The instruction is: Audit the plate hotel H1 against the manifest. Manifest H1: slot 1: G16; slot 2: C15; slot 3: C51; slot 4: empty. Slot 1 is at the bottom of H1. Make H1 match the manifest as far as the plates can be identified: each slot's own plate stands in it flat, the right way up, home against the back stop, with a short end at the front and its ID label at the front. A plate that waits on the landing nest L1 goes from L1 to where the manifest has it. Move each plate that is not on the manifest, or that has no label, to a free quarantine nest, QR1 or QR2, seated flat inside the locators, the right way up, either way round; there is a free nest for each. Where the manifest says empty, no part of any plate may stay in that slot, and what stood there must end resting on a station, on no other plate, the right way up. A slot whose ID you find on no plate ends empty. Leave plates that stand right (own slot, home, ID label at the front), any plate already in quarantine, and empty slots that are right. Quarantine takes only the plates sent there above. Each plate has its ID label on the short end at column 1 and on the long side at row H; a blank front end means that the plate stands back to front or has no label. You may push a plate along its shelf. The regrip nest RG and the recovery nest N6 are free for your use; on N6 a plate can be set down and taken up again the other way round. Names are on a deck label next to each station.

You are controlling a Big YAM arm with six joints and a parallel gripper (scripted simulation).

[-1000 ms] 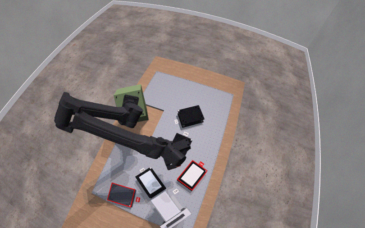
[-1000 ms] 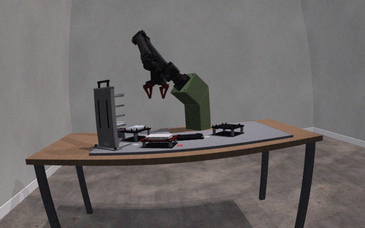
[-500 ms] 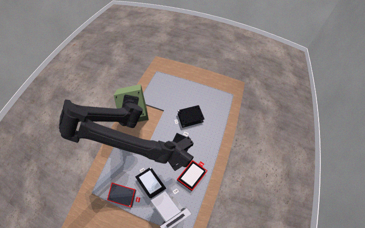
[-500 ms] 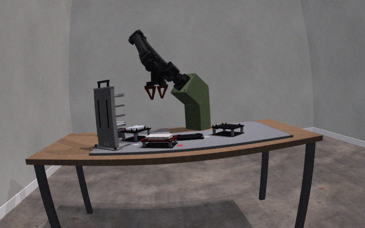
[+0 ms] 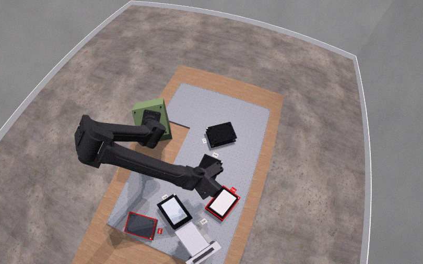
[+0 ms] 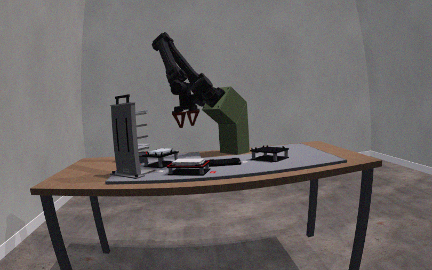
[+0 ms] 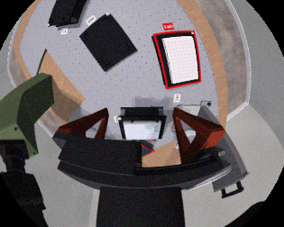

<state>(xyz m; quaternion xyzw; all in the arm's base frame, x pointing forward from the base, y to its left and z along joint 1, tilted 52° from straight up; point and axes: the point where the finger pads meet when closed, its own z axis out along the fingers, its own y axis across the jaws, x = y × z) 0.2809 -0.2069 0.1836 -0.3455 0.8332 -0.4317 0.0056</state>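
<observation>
My gripper (image 6: 185,118) (image 7: 140,111) is open and empty, high above the deck between the stations. In the overhead view the wrist hides its fingers. The plate hotel H1 (image 5: 203,254) (image 6: 124,137) (image 7: 226,169) stands at the deck's end. A white plate (image 5: 191,237) shows in it from above, in a low slot (image 6: 144,146). A plate (image 5: 174,210) (image 6: 160,151) (image 7: 142,127) lies on a black nest beside the hotel, off to one side of my fingers. A white plate (image 5: 223,201) (image 6: 188,161) (image 7: 179,58) lies in a red-framed nest. No plate label is readable.
A second red-framed nest (image 5: 140,225) holds no plate. A flat black nest (image 5: 208,159) (image 6: 224,161) (image 7: 107,41) and a raised black nest (image 5: 220,134) (image 6: 269,152) (image 7: 68,5) stand further along the grey deck. The green arm base (image 5: 151,116) (image 6: 232,124) is behind.
</observation>
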